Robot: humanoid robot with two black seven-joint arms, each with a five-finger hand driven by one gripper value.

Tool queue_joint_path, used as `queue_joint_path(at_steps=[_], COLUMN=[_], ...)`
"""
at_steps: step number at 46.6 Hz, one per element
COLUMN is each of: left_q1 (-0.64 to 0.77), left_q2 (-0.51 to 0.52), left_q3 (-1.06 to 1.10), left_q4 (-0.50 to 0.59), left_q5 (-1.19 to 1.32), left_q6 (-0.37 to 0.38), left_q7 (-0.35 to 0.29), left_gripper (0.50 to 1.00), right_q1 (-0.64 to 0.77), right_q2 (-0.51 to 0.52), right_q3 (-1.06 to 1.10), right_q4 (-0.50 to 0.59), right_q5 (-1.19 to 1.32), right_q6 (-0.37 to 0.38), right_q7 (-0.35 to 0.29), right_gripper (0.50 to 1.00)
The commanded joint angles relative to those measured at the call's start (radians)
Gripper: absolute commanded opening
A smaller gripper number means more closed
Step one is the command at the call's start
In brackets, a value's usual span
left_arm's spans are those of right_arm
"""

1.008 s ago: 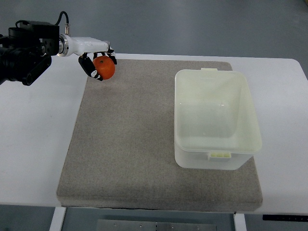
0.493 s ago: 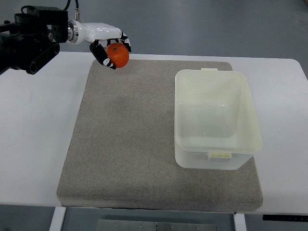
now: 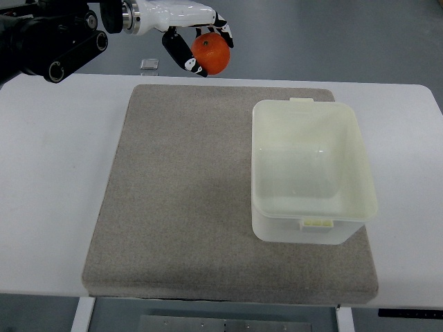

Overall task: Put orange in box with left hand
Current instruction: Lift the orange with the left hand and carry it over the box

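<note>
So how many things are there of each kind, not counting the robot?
Orange: 1
Box: 1
Grey mat: 1
White table: 1
Small object on the floor: 1
Total: 5

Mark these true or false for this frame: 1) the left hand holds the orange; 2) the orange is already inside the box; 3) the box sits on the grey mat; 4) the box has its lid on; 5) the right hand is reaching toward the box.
1) True: the left hand grips the orange.
2) False: the orange is up in the hand, left of the box and beyond the mat's far edge.
3) True: it stands on the grey mat.
4) False: the box is open and empty.
5) False: no right hand is visible.
</note>
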Motion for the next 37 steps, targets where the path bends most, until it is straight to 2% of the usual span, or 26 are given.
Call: queue_joint_path(at_steps=[1,21,37], left_q1=[-0.022,-0.066,-0.065], left_q2=[-0.001,-0.012,-0.072], left_q3=[-0.005,-0.063,-0.099], left_q4=[-0.034,-0.217,-0.247], left_q5=[0.000,0.002,0.008], left_q6=[0.000,0.000,0.000], left_q7=[0.000,0.013,0.014], left_gripper=[0.500,0.500,0.500], right_q1=[0.000,0.000,0.000], right_q2=[0.000,0.000,0.000], right_q3=[0.000,0.000,0.000], right_q4=[0.000,0.000,0.000], right_q5=[0.000,0.000,0.000], right_q6=[0.000,0.000,0.000], right_q7=[0.000,0.000,0.000], right_gripper=[0.926,0.926,0.926])
